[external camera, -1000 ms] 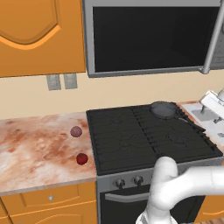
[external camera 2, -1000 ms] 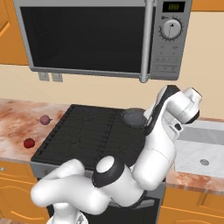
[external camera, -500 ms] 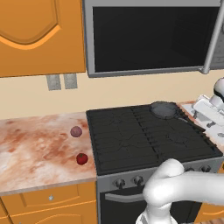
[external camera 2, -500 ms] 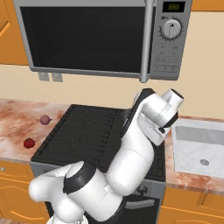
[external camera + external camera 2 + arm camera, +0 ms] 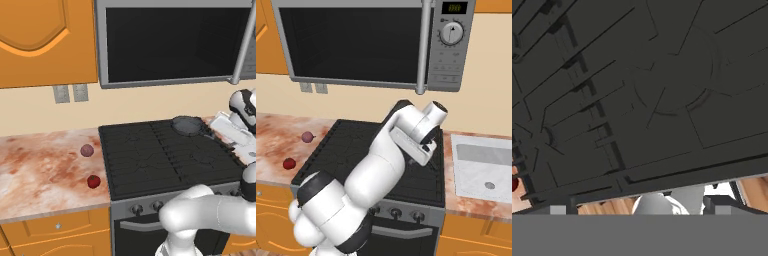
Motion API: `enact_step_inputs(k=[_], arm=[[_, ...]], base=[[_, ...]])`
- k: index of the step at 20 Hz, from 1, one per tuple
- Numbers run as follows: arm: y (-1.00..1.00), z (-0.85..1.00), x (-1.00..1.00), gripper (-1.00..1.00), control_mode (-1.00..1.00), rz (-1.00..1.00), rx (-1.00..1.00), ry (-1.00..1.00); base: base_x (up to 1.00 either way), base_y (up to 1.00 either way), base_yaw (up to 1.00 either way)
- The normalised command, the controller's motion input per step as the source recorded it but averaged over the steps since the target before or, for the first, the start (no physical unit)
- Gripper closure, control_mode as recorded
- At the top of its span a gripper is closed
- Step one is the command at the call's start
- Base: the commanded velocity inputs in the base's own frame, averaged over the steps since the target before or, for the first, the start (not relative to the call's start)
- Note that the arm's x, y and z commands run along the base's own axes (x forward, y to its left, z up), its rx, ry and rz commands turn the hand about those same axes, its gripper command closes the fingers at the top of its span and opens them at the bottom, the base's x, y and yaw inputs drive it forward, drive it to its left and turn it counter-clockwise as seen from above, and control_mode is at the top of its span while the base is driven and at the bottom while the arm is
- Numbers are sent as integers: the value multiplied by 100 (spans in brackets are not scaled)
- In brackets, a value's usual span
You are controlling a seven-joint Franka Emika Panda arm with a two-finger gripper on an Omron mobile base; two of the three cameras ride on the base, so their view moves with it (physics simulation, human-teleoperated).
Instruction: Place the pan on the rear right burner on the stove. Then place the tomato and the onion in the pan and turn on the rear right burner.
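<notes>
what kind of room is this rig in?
A rendered home kitchen, by the look of it. A black gas stove sits under a built-in microwave, a marble-look counter runs over orange cabinets, and a sink lies to the stove's right.

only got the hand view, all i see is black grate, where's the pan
observer: the pan sits at the far right corner of the stove.
operator: tomato and onion in it yet
observer: no, the tomato and the onion lie apart on the counter, left of the stove.
operator: where's my claw over all this
observer: the claw hangs open and empty above the stove's right side, near the pan.
</notes>
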Motion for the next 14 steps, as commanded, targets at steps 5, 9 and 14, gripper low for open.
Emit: enact_step_inputs(k=[5,9,14], arm=[[36,0,0,-100,-100,6,0,-3],[26,0,-4,-100,-100,2,0,-5],[42,0,-13,-100,-100,3,0,-7]], base=[[0,0,0],[0,0,0],[0,0,0]])
